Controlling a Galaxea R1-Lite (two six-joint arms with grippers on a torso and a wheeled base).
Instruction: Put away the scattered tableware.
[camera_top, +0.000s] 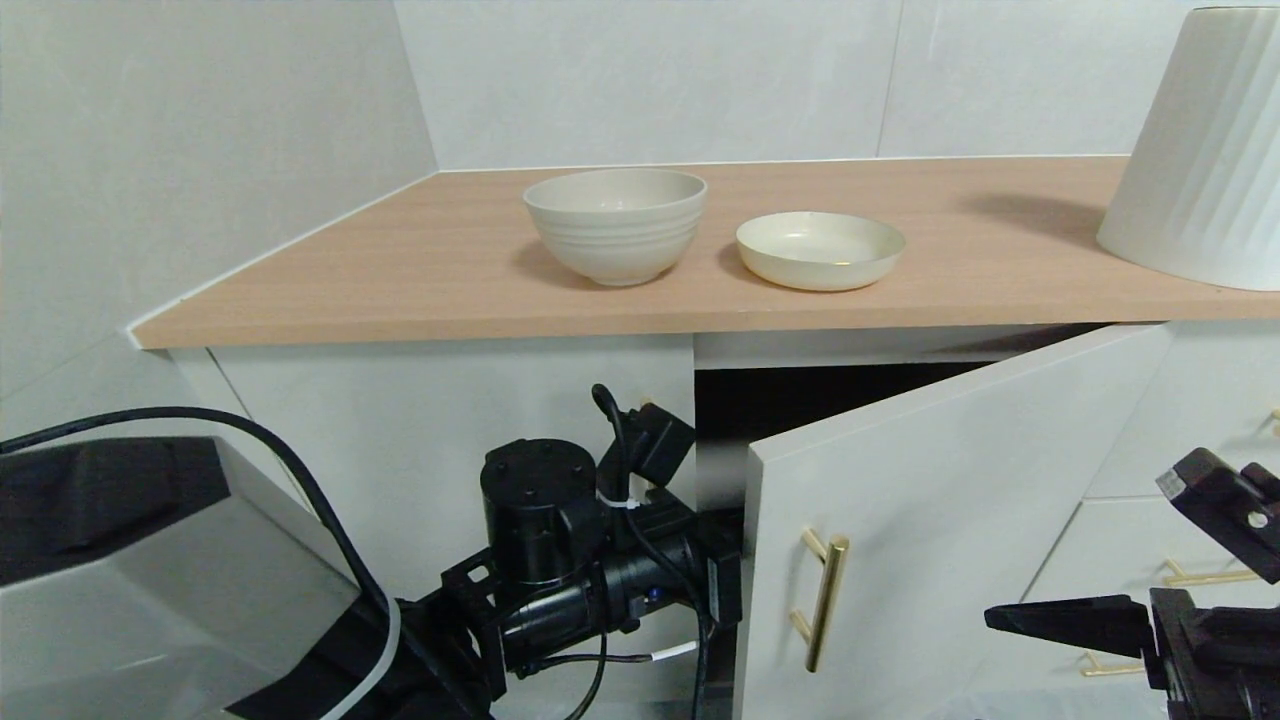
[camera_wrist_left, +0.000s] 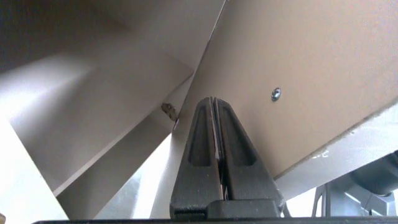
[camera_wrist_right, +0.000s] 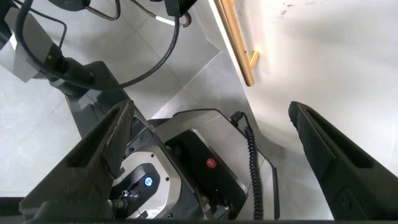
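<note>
A bowl (camera_top: 615, 225) and dish (camera_top: 820, 250) sit on the table (camera_top: 400, 270). The left pincer (camera_wrist_left: 213, 102) is shut tight on nothing; the right pincer (camera_wrist_right: 210, 109) is wide open, empty.

Cabinet door (camera_top: 940, 480) partly across opening (camera_top: 800, 395)

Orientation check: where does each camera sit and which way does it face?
Head view: on the head, facing forward and down at a light wooden countertop, ribbed cream bowl and shallow cream dish; left arm and right arm below.
Left wrist view: on that wrist, facing along the shut left gripper at the half-open white cabinet door.
Right wrist view: on that wrist, facing down past the open right gripper to a brass handle.
Shared: head and left wrist views both show that door.
</note>
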